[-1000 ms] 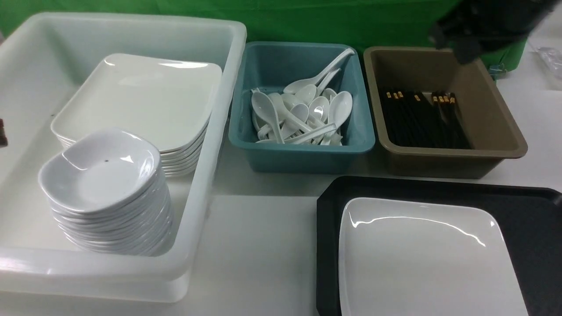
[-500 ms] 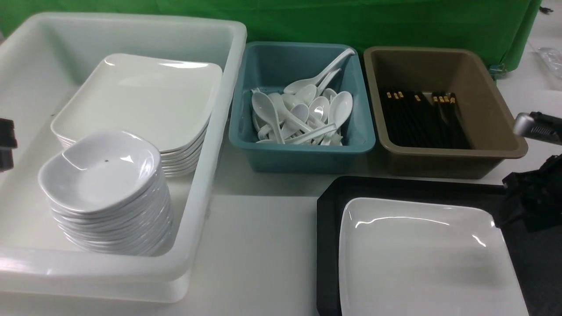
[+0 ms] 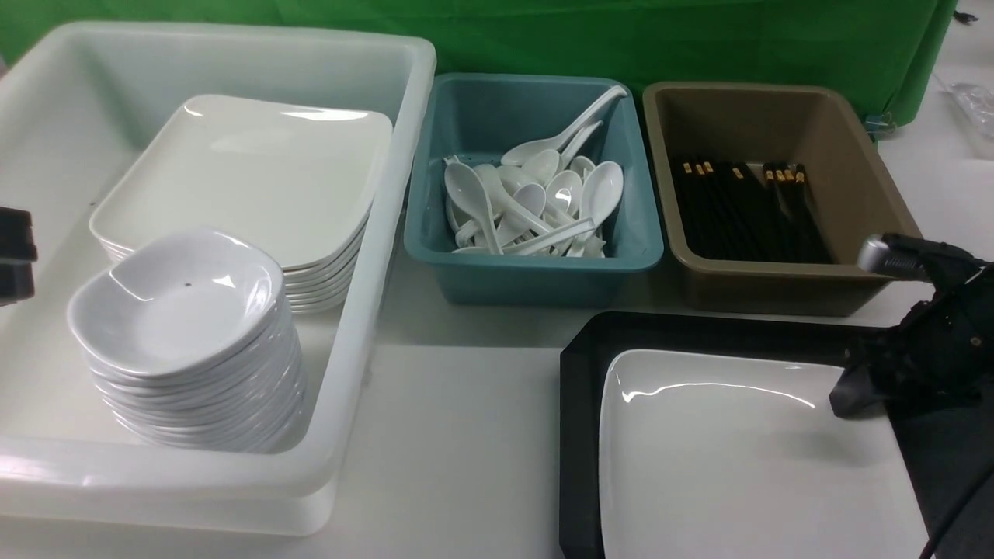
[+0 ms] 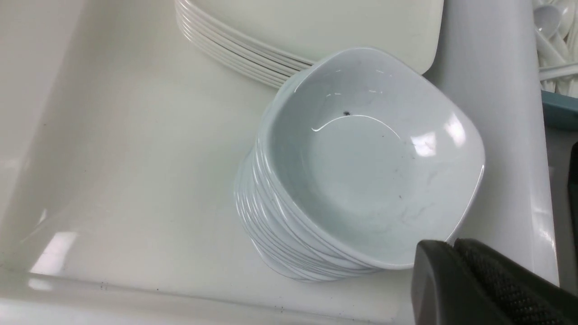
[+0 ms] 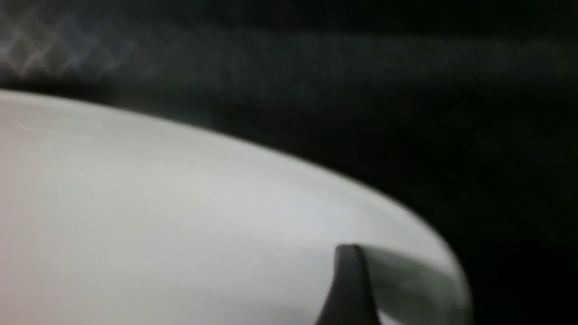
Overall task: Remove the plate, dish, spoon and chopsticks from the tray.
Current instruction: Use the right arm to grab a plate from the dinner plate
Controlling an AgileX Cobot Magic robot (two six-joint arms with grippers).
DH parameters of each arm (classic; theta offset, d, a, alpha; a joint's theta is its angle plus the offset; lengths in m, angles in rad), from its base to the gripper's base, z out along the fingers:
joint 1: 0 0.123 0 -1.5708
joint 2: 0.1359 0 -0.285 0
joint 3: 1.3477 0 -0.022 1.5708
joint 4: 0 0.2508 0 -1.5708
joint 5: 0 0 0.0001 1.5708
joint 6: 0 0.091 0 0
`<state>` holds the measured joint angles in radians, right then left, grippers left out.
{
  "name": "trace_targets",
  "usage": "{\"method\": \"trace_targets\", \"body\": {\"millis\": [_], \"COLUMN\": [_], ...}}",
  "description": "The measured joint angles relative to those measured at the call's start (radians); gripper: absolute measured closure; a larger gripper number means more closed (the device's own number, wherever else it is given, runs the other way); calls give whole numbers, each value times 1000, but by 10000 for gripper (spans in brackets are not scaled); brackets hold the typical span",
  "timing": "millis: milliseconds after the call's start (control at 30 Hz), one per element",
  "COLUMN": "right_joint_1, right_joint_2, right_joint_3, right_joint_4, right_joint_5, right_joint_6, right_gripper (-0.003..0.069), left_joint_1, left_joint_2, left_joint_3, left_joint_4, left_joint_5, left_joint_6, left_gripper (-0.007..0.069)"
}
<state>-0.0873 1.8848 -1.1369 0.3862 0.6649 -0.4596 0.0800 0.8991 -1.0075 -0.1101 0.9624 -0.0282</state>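
Setting: a smooth white tabletop (image 3: pixel 466 435) fills the foreground and runs back to a green cloth (image 3: pixel 543 39), which hangs as a backdrop along the far edge and ends just short of the far right corner. Light falls from above, diffuse, casting only soft shadows on the tabletop. A crumpled piece of clear plastic (image 3: pixel 971 105) lies at the far right.
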Motion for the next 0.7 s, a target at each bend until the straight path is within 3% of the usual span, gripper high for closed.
{"method": "trace_targets", "body": {"millis": [200, 333, 600, 700], "right_joint_1": [68, 90, 98, 98], "right_joint_2": [2, 3, -26, -93], "right_joint_3": [-3, -4, -3, -3], "right_joint_4": [-7, -2, 21, 13], "right_joint_5": [-19, -24, -3, 26], "right_joint_6": [-6, -27, -14, -7], "right_gripper": [223, 343, 394, 445], "left_joint_1": [0, 0, 0, 0], "left_joint_2": [0, 0, 0, 0], "left_joint_3": [0, 0, 0, 0], "left_joint_4": [0, 0, 0, 0], "left_joint_5": [0, 0, 0, 0], "left_joint_6": [1, 3, 3, 3], "left_gripper": [613, 613, 613, 613]}}
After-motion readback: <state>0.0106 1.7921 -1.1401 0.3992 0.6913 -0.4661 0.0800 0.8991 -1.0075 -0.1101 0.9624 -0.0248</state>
